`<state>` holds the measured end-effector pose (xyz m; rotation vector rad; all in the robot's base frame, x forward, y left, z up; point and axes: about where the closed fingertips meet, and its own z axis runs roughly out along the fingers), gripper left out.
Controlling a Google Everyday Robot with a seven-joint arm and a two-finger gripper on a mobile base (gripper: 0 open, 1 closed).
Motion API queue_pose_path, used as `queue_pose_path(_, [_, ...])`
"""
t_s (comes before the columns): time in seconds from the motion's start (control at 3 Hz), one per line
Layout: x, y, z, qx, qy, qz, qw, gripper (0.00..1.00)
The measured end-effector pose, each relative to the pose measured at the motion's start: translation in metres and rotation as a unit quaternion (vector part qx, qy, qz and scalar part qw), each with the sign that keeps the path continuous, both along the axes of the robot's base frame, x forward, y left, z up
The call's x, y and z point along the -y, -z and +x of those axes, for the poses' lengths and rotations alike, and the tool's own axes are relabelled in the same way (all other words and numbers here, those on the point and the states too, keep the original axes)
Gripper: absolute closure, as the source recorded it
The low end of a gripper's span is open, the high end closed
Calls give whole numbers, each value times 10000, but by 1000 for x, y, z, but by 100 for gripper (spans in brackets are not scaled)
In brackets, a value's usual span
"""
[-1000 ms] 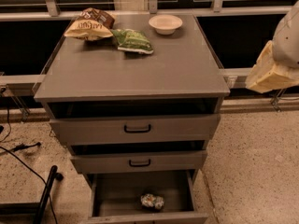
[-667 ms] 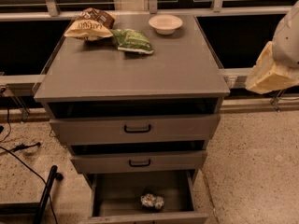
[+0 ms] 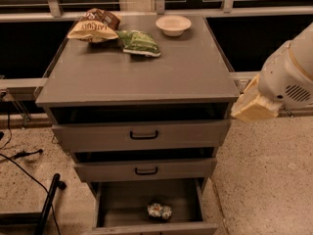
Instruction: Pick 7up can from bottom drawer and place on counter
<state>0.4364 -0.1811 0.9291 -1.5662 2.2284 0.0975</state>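
Observation:
The 7up can (image 3: 159,211), crumpled and silvery-green, lies on the floor of the open bottom drawer (image 3: 117,204), right of the middle and near its front. The counter (image 3: 142,77) is the flat grey top of the cabinet above. A white arm segment with a beige end (image 3: 254,104) hangs at the right, beside the counter's front right corner and well above the can. My gripper itself is in view there.
On the counter's back stand a brown snack bag (image 3: 95,26), a green snack bag (image 3: 138,43) and a white bowl (image 3: 173,25). Two shallower drawers with black handles (image 3: 144,135) are slightly open. Black cables (image 3: 24,168) and a black pole (image 3: 49,207) lie on the floor at left.

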Motion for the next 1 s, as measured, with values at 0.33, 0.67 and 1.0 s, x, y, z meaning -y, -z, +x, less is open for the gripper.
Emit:
queue_pose_path(0.33, [-28, 32, 2, -6, 212, 285, 9994, 100])
queue_pose_path(0.67, [-61, 81, 7, -2, 519, 512, 9973, 100])
queue_pose_path(1.0, [-76, 116, 10, 52, 624, 413, 9972, 100])
